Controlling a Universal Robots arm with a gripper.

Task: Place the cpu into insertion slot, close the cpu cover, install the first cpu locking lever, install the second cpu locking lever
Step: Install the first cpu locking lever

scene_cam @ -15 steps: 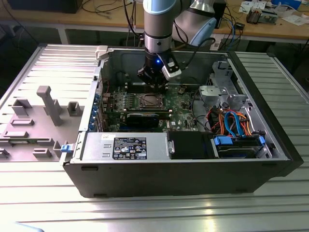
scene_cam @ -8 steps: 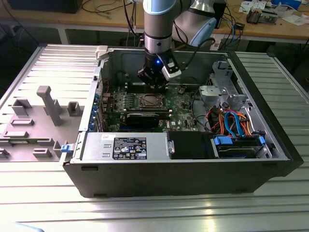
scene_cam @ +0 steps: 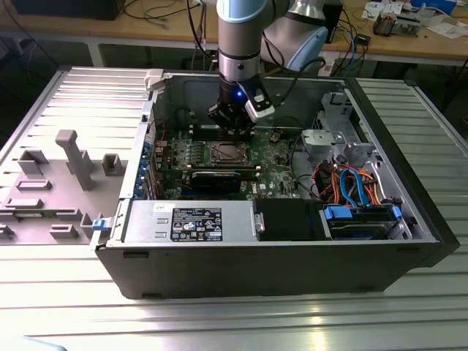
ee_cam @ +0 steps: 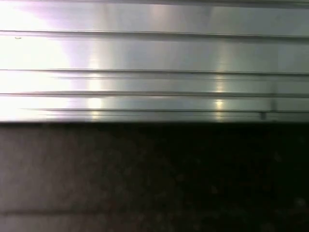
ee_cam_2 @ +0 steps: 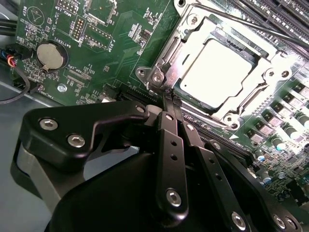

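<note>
Grip: my gripper [ee_cam_2: 170, 99], fingers pressed together, at the cover [ee_cam_2: 193, 36] corner.
Cpu [ee_cam_2: 216, 67]: seated.
Risk: tips slipping, scraping board.

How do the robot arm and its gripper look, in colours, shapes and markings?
In the exterior view the arm is a grey metal tube with a light blue cap at its joint. Below it sits a white camera block and a small blue light. In the second wrist view the gripper is matte black, with flat linked bars, silver screws and two thin fingers.
</note>
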